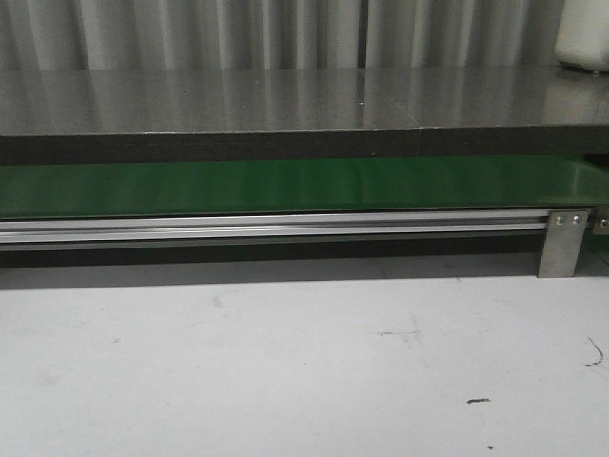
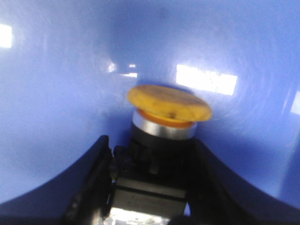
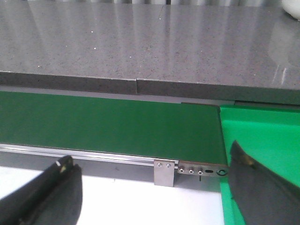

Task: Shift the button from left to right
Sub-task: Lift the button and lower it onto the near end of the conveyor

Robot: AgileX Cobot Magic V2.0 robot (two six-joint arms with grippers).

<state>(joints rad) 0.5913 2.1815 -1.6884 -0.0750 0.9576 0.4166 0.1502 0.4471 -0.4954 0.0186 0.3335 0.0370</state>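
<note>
The button [image 2: 168, 104] fills the left wrist view: a round orange-yellow cap on a silver ring and a black blocky body. My left gripper [image 2: 151, 145] is shut on that black body, one dark finger against each side. Behind it is only a glossy blue surface [image 2: 56, 93], seemingly a container wall. My right gripper [image 3: 150, 157] is open with nothing between its fingers, over the white table's edge by the green belt [image 3: 108, 126]. Neither gripper nor the button shows in the front view.
The green belt [image 1: 285, 186] runs across behind an aluminium rail with a metal bracket [image 1: 563, 243]. A grey stone counter [image 1: 285, 100] lies beyond it. A bright green tray [image 3: 262, 136] adjoins the belt's right end. The white table [image 1: 285, 362] lies in front.
</note>
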